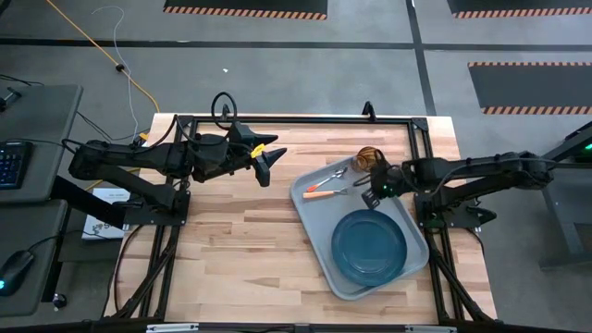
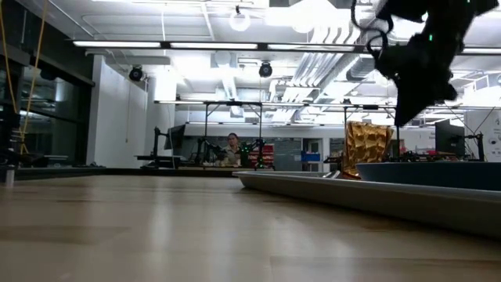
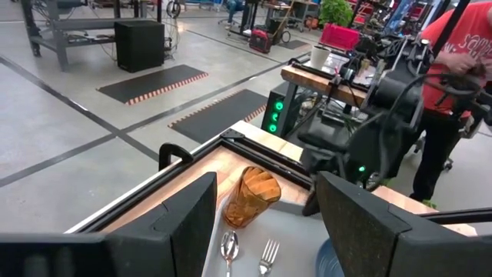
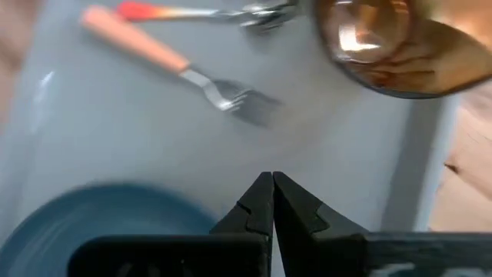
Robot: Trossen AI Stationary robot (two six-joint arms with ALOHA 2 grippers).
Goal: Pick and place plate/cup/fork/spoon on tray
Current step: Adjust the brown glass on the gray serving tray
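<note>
The pale grey-blue tray (image 1: 314, 217) lies on the table's right half. On it rest the dark blue plate (image 1: 368, 245), the orange-handled fork (image 1: 326, 192), the spoon (image 1: 335, 174) and the amber cup (image 1: 368, 157), which stands upright at the tray's far corner. My right gripper (image 1: 375, 190) is shut and empty. It hangs above the tray between cup and plate; its wrist view shows the shut tips (image 4: 272, 178) over bare tray (image 4: 115, 131). My left gripper (image 1: 273, 157) is open and empty, raised left of the tray.
Bare wood (image 1: 231, 240) stretches left of the tray. A black frame rail (image 1: 296, 120) runs along the table's far edge. A person in a red shirt (image 3: 453, 77) stands beyond the table's right side. A keyboard (image 1: 7, 162) sits off the table's left.
</note>
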